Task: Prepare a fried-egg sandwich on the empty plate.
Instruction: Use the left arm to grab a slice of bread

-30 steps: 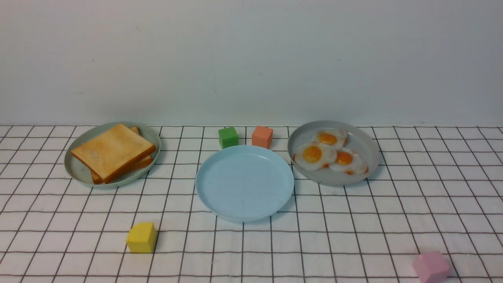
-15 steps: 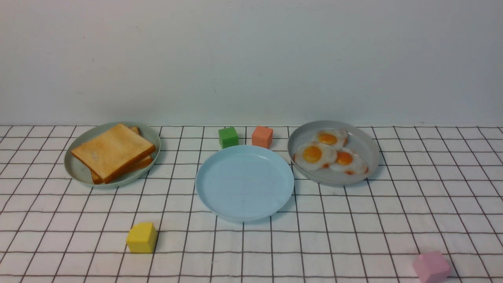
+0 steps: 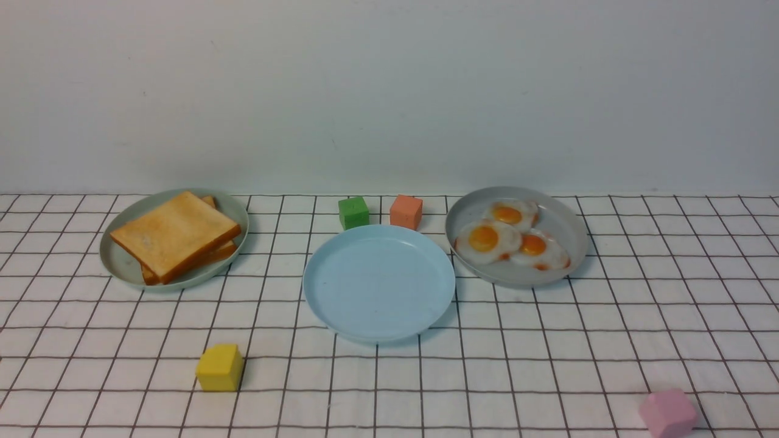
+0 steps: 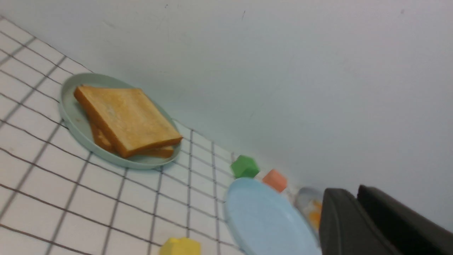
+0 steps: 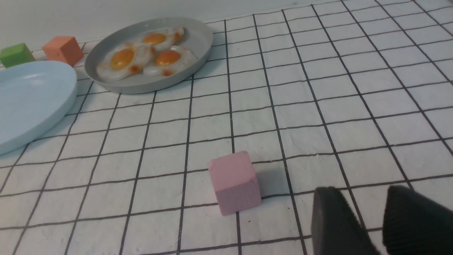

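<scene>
Your right gripper (image 5: 370, 216): narrow gap, holding nothing, near the pink cube (image 5: 235, 182). Left gripper (image 4: 357, 212): fingers look together, can't confirm. Empty light blue plate (image 3: 378, 283) sits centre, round, no axis. Toast slices (image 3: 175, 234) stacked, corners pointing at the wall.

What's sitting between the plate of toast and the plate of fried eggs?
In the front view, the empty light blue plate lies between them, slightly nearer the robot, with a green cube and an orange cube just behind it.
</scene>
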